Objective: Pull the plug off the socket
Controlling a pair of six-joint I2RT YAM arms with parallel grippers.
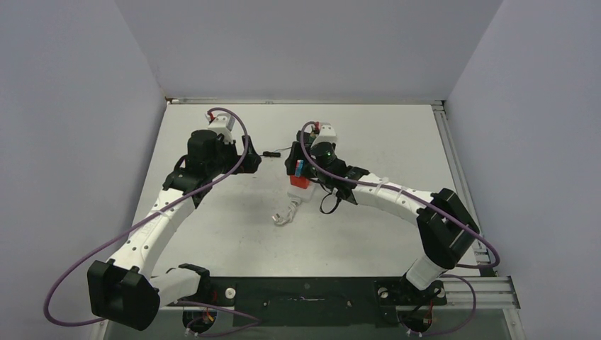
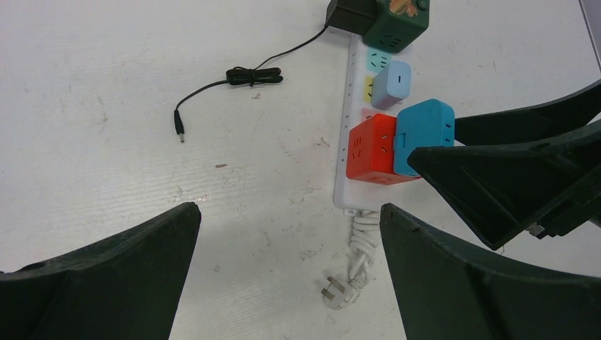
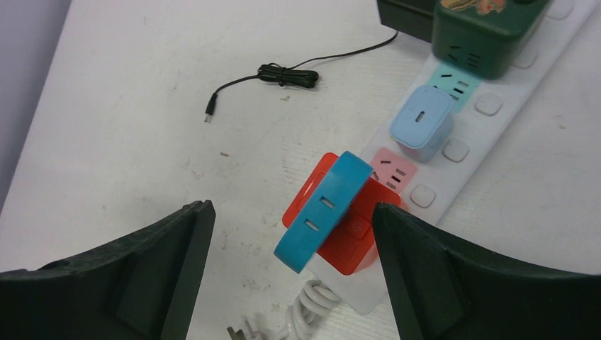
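Within the right gripper (image 3: 292,207) sits the plug (image 3: 327,205).

Plugs (image 3: 326,209) crowd the socket (image 3: 461,177) (table (image 3: 127,106) leftward open).

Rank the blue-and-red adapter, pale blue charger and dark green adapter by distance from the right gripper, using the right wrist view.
1. Blue-and-red adapter, between the right gripper fingers, at the power strip cord end.
2. Pale blue charger, mid-strip.
3. Dark green adapter, far end.

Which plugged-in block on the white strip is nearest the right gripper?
The red-and-blue cube adapter by the coiled white cord; the pale blue charger and dark green cube sit farther along.
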